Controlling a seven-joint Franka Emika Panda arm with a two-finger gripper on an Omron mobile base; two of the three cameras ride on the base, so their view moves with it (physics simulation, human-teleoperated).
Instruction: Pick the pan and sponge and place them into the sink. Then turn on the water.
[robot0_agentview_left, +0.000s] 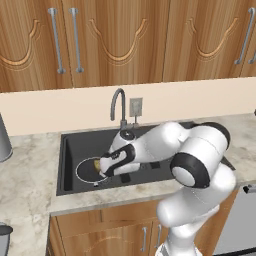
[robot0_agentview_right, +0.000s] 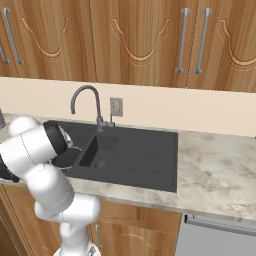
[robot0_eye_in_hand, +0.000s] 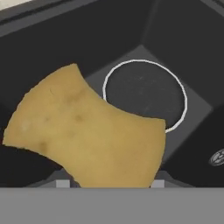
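Note:
The black sink is set into the marble counter. Its grey faucet has a dry spout. The dark pan, ringed by a thin light rim, lies in the left basin. My gripper hangs low over that basin, shut on the yellow-tan sponge. The sponge sits just above the pan's near edge and hides part of the rim in the hand view. In the right base view my own arm hides the left basin.
A grey canister stands on the counter left of the sink. A wall outlet is beside the faucet. A round drain shows in the other basin. Wooden cabinets hang above, and a dishwasher front is at lower right.

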